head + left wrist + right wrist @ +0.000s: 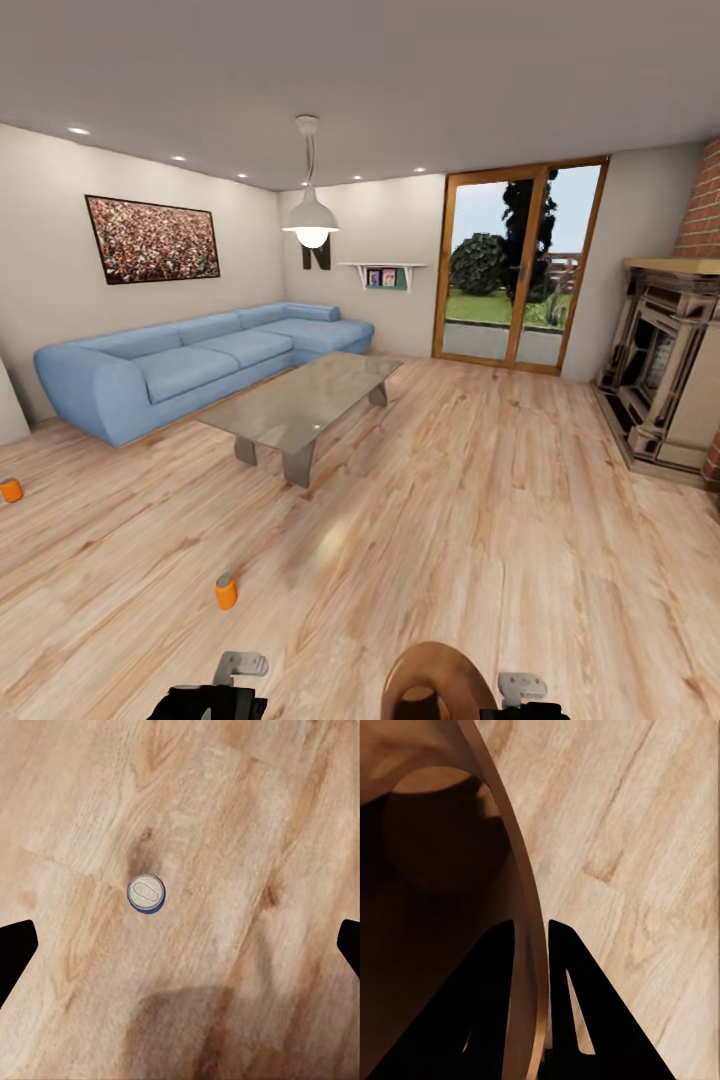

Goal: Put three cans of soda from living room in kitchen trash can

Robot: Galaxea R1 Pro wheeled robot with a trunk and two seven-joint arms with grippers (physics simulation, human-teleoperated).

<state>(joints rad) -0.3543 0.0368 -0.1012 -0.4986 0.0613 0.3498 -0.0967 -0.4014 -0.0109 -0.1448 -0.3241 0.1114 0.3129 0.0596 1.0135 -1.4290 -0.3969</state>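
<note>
The round copper-brown trash bin (437, 680) hangs nearest, its wall pinched by the closed right hand (531, 937). The open left hand (180, 937) hovers over one small blue soda can with a grey metal top (146, 893), upright on the light wood floor (450, 520). A crooked descent could topple it. The head view shows another can (11, 490) near the long blue sofa (190, 360).

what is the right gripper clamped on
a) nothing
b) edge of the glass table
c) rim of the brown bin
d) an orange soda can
c: in the right wrist view the right gripper has one finger inside and one outside the trash can's thin wall.
</note>
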